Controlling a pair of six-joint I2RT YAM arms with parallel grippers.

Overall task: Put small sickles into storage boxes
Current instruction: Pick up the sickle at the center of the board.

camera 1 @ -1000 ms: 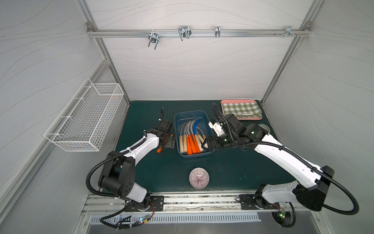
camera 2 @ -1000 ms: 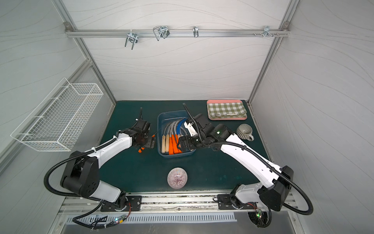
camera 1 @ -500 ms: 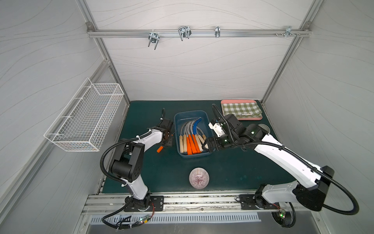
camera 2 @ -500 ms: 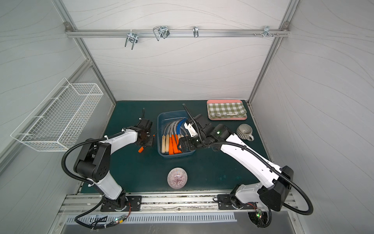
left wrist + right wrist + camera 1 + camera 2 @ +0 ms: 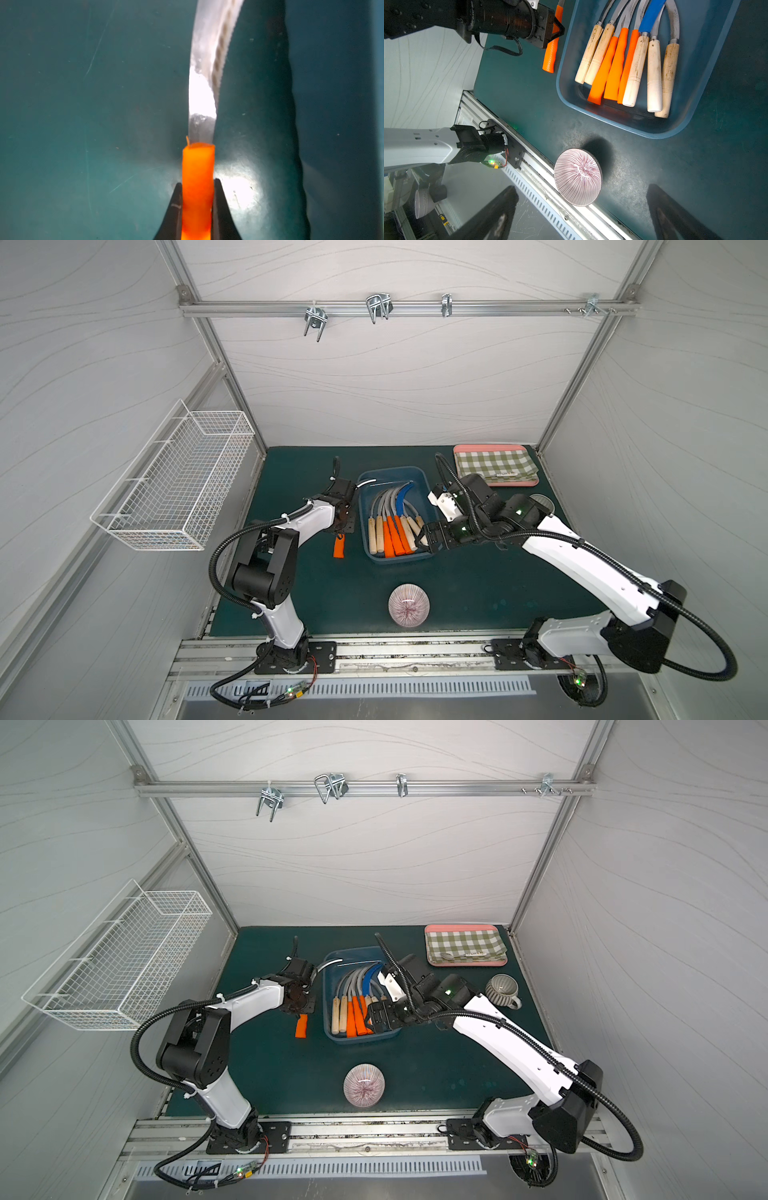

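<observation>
Left wrist view: left claw [image 5: 197, 184] clamps the orange-handled sickle [image 5: 198, 164] by its handle.
Right claw [image 5: 429, 537]: spread apart, empty.
Handling: likely light, rigid; serrated blade [image 5: 207, 62] sharp, so handle grip suits.

Two arms are seen in both top views, the left arm [image 5: 307, 518] and the right arm [image 5: 582, 560], each built of white shells joined by black joints. A black ribbed cable [image 5: 212, 568] is led along each arm and fastened with white ties [image 5: 284, 516]. Black base plates [image 5: 320, 651] with screws are seen near the lower edge, beside small green lights [image 5: 575, 681]. The left gripper [image 5: 197, 184] is fitted with black tapered fingers [image 5: 172, 212].
</observation>
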